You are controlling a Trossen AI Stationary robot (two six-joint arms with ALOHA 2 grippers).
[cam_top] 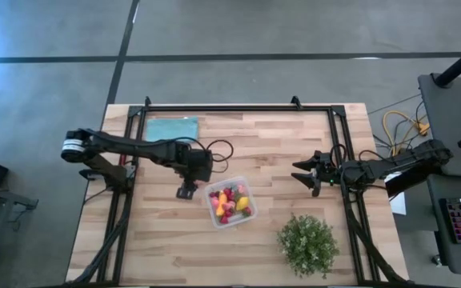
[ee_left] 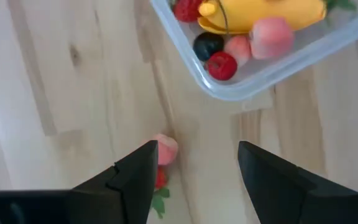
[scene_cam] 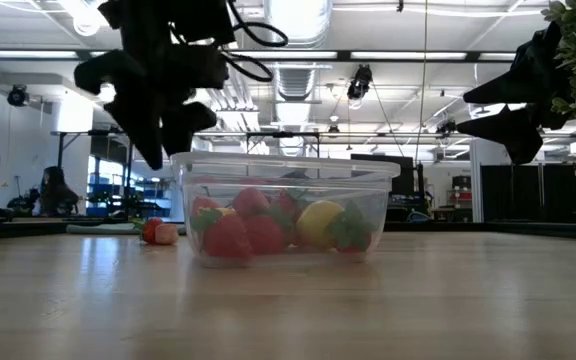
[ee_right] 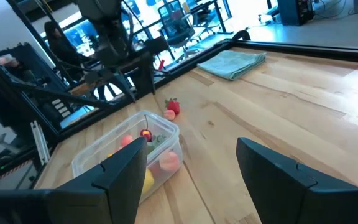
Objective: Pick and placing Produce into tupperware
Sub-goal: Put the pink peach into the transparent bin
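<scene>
Left pincer (ee_left: 194, 171) is held released right above the stray berry (ee_left: 164, 149) beside the tupperware (ee_left: 241, 90); right pincer (ee_right: 191, 171), also released, is parked well apart.

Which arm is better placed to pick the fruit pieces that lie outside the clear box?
The left. Its open gripper hovers right above the loose produce beside the tupperware. The right gripper waits farther off, open.

A folded teal cloth (cam_top: 172, 128) lies flat at the far left part of the wooden table (cam_top: 262, 144). A green leafy bush (cam_top: 307, 244) stands near the front right edge (well apart from the cloth). Yellow cables (cam_top: 398, 124) coil on the floor beside the table.
</scene>
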